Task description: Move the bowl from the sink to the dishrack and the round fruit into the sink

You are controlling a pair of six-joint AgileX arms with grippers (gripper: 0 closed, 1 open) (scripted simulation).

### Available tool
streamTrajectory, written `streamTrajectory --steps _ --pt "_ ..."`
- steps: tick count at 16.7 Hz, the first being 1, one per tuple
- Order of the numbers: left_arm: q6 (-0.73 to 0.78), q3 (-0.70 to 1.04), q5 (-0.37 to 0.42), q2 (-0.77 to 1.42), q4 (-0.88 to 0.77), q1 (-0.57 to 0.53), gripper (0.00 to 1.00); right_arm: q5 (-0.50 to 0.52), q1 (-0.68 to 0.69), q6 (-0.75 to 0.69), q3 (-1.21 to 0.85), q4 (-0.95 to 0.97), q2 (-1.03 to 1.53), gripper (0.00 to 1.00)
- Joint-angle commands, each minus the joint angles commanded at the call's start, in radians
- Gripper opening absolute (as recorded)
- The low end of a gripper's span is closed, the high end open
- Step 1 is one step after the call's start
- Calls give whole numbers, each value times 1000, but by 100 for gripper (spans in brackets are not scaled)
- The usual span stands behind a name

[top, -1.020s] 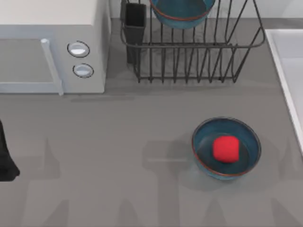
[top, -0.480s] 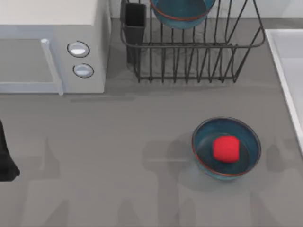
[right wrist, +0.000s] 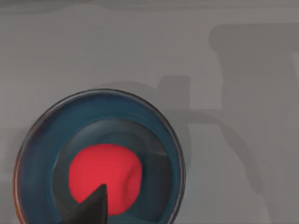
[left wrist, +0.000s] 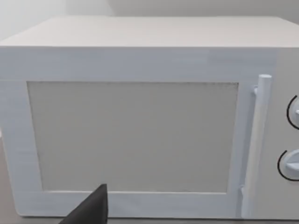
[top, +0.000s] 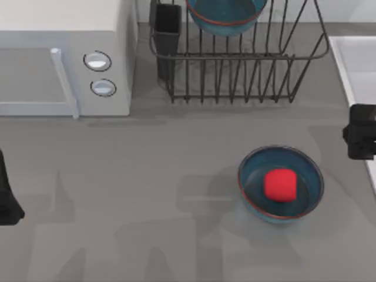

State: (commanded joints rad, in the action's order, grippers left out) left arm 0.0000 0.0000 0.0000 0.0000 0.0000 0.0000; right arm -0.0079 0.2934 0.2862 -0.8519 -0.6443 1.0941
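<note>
1 pincer, the right, sits at the worktop's right edge over the sink rim; finger state cannot be told. Nearby, the fruit lies in a bowl. Another bowl sits in the dishrack. Left arm parked far left.

Soft, even light is falling from above, laying faint blurred arm-shaped shadows across the grey table, while the microwave is showing flat and glare-free and the bowl is looking slightly soft.
</note>
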Motion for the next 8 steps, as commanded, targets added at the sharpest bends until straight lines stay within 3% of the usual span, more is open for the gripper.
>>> streamTrajectory --steps 8 --pt "0 0 0 0 0 0 100 12 161 161 -483 -369 626 100"
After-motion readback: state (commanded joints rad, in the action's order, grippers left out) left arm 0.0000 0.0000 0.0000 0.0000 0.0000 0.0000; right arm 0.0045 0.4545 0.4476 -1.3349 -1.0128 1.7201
